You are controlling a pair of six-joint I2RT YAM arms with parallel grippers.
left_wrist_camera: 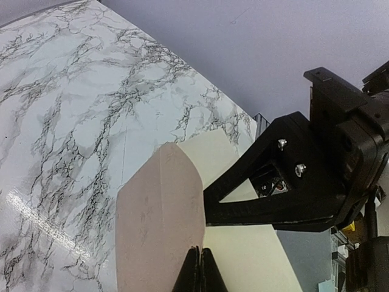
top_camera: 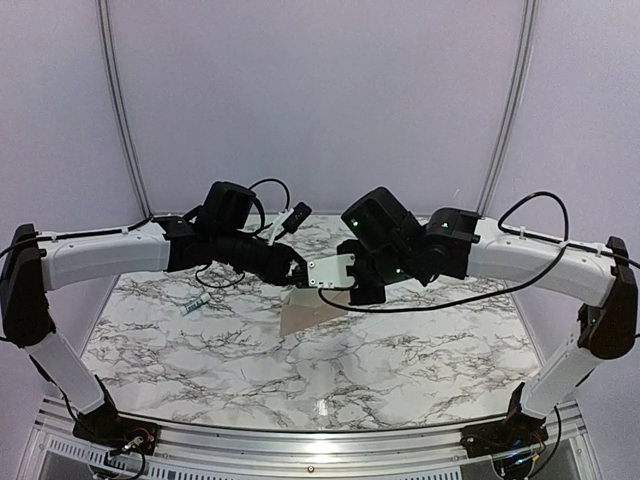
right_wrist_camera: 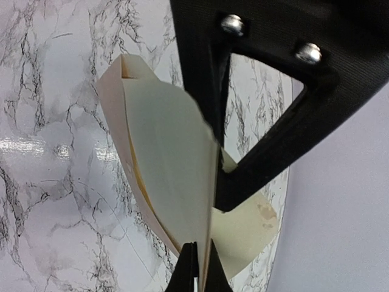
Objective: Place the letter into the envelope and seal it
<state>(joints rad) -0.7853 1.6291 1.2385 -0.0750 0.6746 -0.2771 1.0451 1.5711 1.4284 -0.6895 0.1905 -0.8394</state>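
Envelope (right_wrist_camera: 176,158) tight in right hand (right_wrist_camera: 197,258), also tight in left hand (left_wrist_camera: 199,264), contents unclear

A robot lab booth: plain pale walls (top_camera: 320,90), marble-patterned table (top_camera: 200,345), arms (top_camera: 100,255) bolted to a metal rail (top_camera: 300,442).

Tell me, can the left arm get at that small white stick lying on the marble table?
Probably yes: the stick lies on that arm's side, with bare marble around it. But the left gripper is shut on the envelope, so it would need to let go first.
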